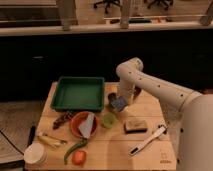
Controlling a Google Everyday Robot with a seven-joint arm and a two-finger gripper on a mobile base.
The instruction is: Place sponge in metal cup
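Note:
The gripper (121,101) hangs from the white arm over the table's middle, just right of the green tray. The blue-grey sponge (119,104) sits at its tip, tilted, held between the fingers. The dark metal cup (112,98) stands right behind and left of the sponge, partly hidden by it. The sponge is at the cup's rim or just beside it; I cannot tell whether it touches.
A green tray (77,93) lies at the back left. A dark red bowl (80,123) with a white item, a light-green cup (107,120), a tan block (135,125), a white brush (148,140), a green pepper (74,149), a tomato (78,157) and a pale lidded cup (35,154) lie in front.

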